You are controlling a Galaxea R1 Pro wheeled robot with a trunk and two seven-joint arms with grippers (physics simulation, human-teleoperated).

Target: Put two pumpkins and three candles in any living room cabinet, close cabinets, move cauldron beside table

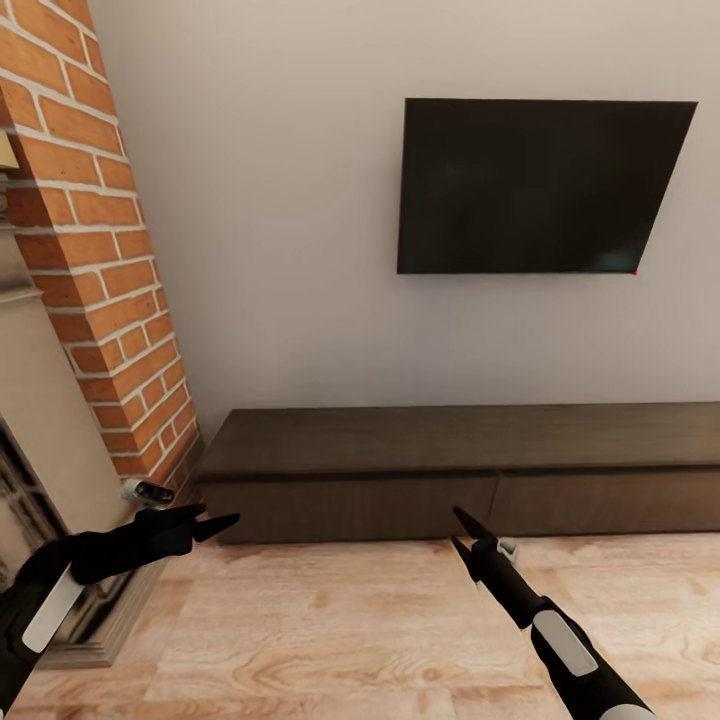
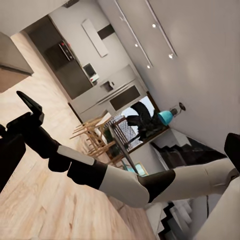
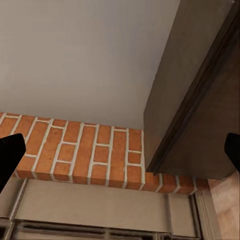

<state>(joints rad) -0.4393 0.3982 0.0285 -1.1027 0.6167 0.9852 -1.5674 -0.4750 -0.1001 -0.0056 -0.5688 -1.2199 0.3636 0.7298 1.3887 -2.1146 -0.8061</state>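
The right gripper [image 1: 458, 528] hangs over the pale wood plank floor [image 1: 350, 630] with its two thin black fingers spread apart and nothing between them. In the right wrist view its fingertips [image 3: 11, 152] show only as dark slivers at the two edges, well apart. The left gripper [image 1: 222, 523] points sideways toward the long, low dark brown wooden cabinet [image 1: 470, 470]; its fingers lie so close in line that I cannot tell whether they are parted or closed, and nothing is seen in them.

The cabinet stands against the plain pale wall [image 1: 280, 250], near both grippers; its two visible flat fronts sit flush and closed, and its right end is cut off by the picture edge. Above it hangs a flat black wall-mounted television [image 1: 540, 185] with a tiny red dot at its lower right corner; no writing can be read on it. At the left rises a red brick chimney column [image 1: 100, 260] with a grey stone fireplace surround [image 1: 40, 420] below, partly cut off and partly hidden by the left arm.

The left wrist view looks across the white-and-black right forearm [image 2: 130, 182] to a blurred distant kitchen with wooden chairs [image 2: 95, 135]; details there are too small to make out.
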